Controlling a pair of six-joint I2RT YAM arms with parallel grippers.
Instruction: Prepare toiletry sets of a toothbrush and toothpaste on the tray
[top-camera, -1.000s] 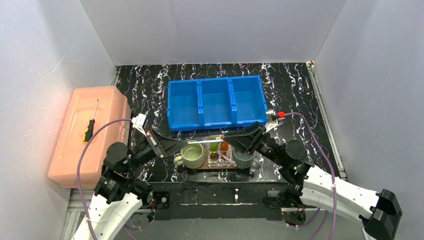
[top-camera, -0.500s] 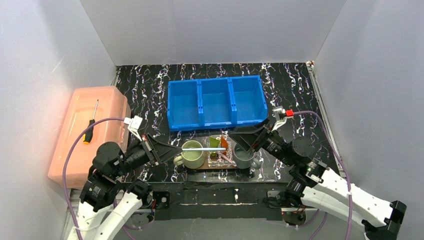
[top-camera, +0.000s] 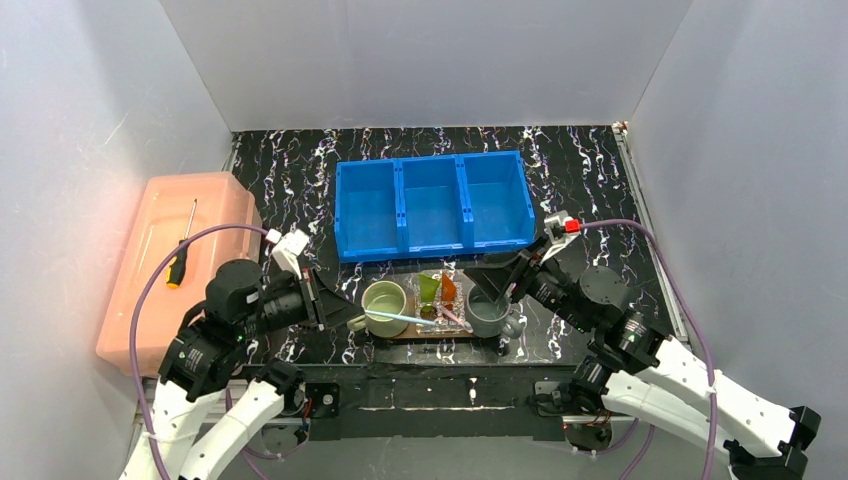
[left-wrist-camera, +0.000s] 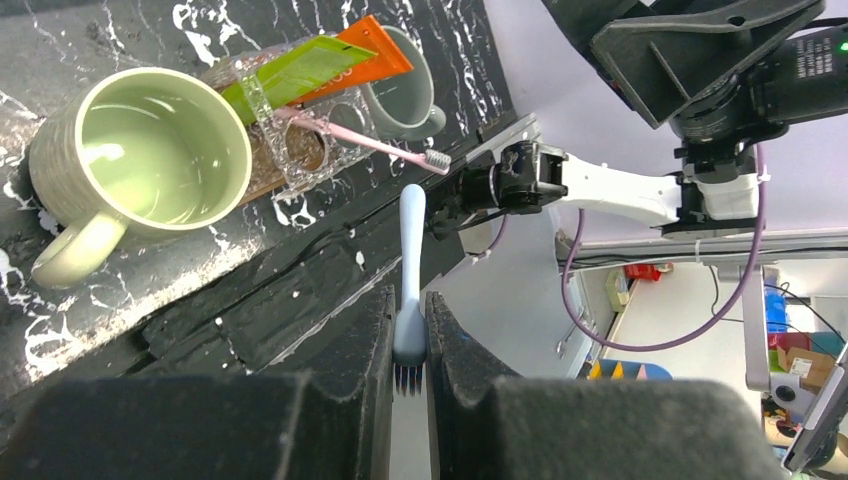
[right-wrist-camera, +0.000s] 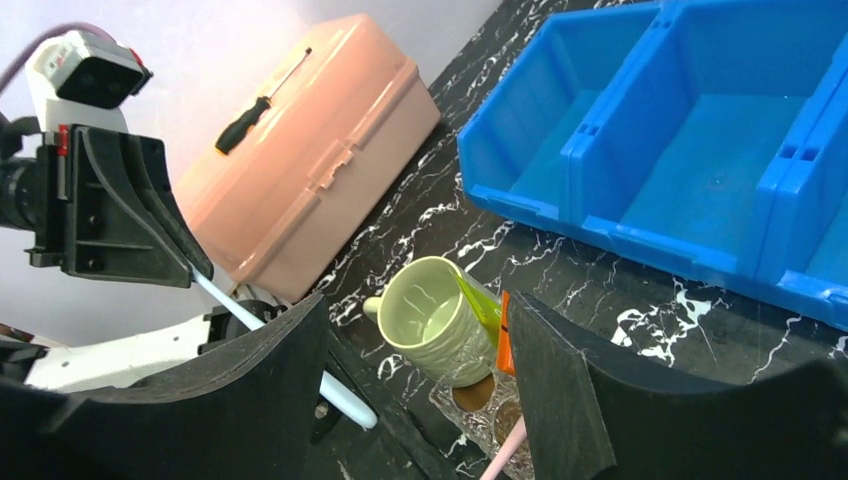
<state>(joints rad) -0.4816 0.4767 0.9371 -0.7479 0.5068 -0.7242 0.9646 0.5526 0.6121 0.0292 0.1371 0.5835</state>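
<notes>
The left gripper (left-wrist-camera: 409, 300) is clenching its jaws on the bristle end of a thin pale toothbrush (left-wrist-camera: 411, 240). From above, the brush's handle is reaching out over the pale green ceramic mug (left-wrist-camera: 140, 165). The right gripper (right-wrist-camera: 412, 298) is hovering above the grey mug (top-camera: 487, 318), jaws spread wide and gripping nothing. Between the mugs on the dark-brown wooden tray (left-wrist-camera: 262, 178), a small clear plastic holder (left-wrist-camera: 300, 150) is carrying a lime-green tube (left-wrist-camera: 290, 72), an orange tube (left-wrist-camera: 370, 62) and a pink toothbrush (left-wrist-camera: 365, 143) lying slantwise.

Robot lab test cell; white panel walls (top-camera: 420, 60), black marbled table (top-camera: 590, 170); left arm (top-camera: 215, 340), right arm (top-camera: 690, 385)
</notes>
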